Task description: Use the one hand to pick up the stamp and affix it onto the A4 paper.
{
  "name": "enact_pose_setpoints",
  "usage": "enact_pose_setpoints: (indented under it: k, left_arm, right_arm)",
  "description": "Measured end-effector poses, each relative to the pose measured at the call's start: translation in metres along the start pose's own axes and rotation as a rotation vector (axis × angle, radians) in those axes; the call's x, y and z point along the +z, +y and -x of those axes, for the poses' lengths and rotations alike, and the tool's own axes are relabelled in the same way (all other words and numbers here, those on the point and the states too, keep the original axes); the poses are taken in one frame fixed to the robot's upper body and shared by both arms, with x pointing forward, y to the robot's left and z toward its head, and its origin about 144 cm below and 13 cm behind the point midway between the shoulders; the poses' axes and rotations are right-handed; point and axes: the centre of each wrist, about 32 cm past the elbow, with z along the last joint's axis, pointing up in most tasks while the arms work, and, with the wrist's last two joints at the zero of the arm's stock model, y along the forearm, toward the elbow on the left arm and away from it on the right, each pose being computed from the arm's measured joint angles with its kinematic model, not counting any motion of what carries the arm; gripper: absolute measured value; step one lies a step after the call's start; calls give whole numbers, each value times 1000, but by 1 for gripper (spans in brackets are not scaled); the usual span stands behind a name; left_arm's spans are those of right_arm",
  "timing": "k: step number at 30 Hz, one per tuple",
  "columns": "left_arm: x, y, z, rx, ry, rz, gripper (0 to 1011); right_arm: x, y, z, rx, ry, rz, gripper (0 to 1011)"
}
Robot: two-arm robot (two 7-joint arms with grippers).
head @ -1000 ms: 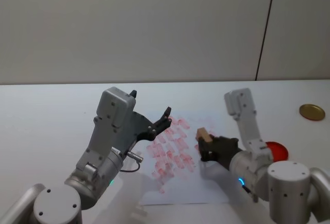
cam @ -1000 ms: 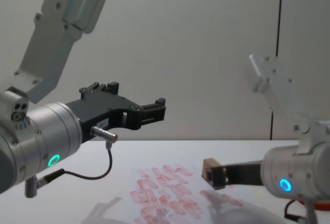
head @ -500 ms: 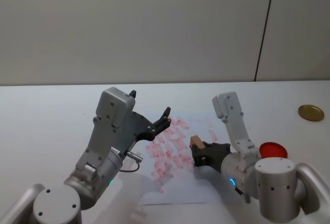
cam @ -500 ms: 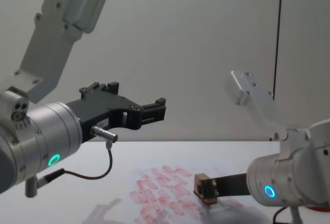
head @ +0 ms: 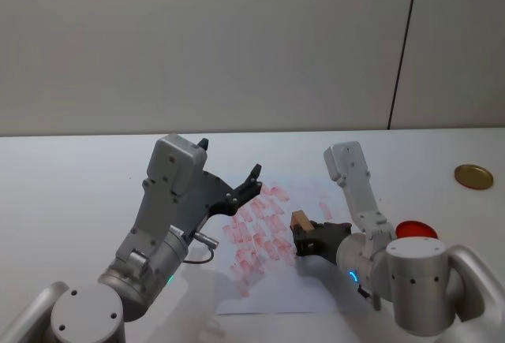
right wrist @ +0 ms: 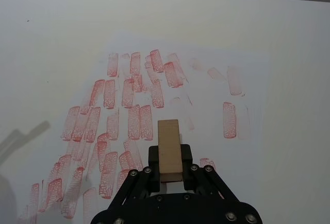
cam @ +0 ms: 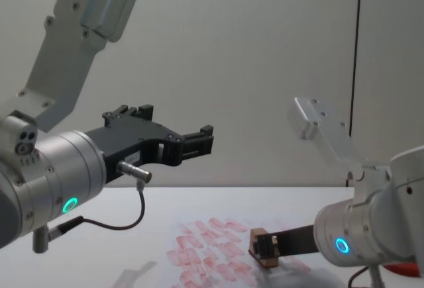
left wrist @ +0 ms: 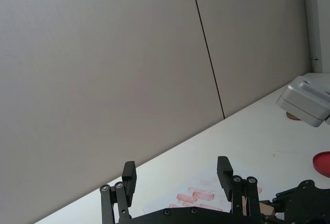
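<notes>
Right wrist view: one small tan wooden rectangular stamp (right wrist: pixel 168 141), long axis in line with the black two-fingered right gripper (right wrist: pixel 169 163), free end projecting beyond jaws clamped on its sides, over the one red-marked white A4 paper (right wrist: pixel 206 95); contact with paper unclear. One black left gripper (head: pixel 251 181), jaws apart, raised near the paper's left edge.

No legible text or numbers. The red stamp marks (right wrist: pixel 135 122) on the A4 paper (right wrist: pixel 206 105), mid-frame in the right wrist view, have inner patterning, too blurred to read.
</notes>
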Motion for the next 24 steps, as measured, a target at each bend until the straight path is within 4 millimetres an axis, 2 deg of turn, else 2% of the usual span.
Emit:
enact_pose_setpoints:
  k: [13, 24]
  left_arm:
    - [0, 0, 0, 0, 0, 0, 993]
    - [0, 0, 0, 0, 0, 0, 993]
  right_arm:
    - [-1, 1, -1, 1, 14, 11, 219]
    - [3, -9, -2, -20, -14, -68, 219]
